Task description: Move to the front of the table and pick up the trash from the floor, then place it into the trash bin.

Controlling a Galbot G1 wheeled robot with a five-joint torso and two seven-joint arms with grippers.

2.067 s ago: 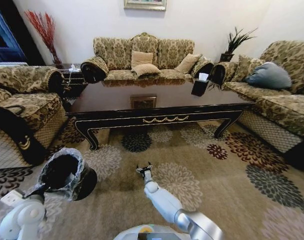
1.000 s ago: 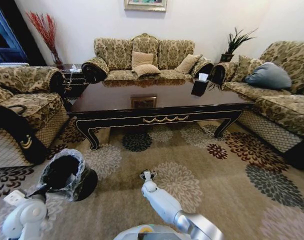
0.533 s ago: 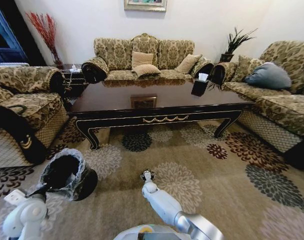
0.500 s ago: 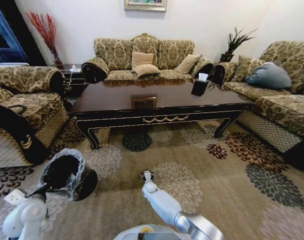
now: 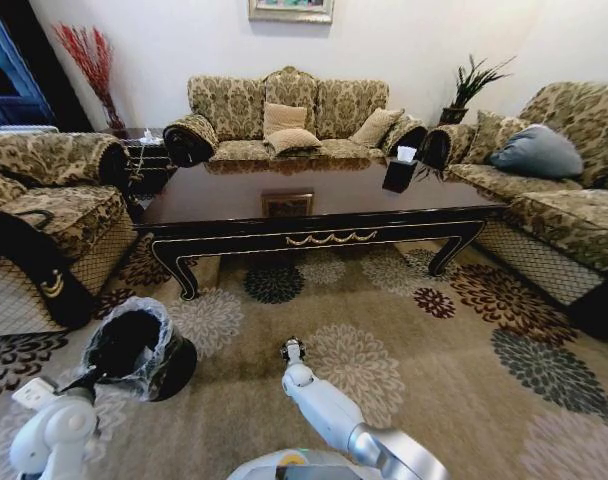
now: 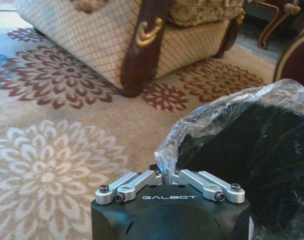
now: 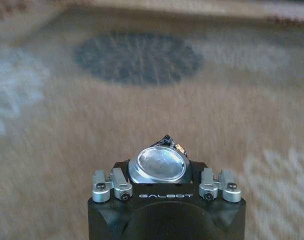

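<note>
R gripper (image 5: pixel 293 349) is clamped on a small clear-topped bit of trash (image 7: pixel 157 164), low over the carpet (image 5: pixel 404 330) in front of the table (image 5: pixel 314 238). L gripper (image 6: pixel 168 176) pinches the bin (image 5: pixel 136 350) liner at its rim. Pickup looks done; drop-in remains. Bin interior dark, contents can't be made out.

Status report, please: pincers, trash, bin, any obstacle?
Left pincer shut on bin liner rim. Right pincer shut on small shiny round trash. Trash bin to its left, bare carpet between.

Left claw (image 6: pixel 167 175) pinching trash bin (image 6: pixel 252 165) liner
</note>
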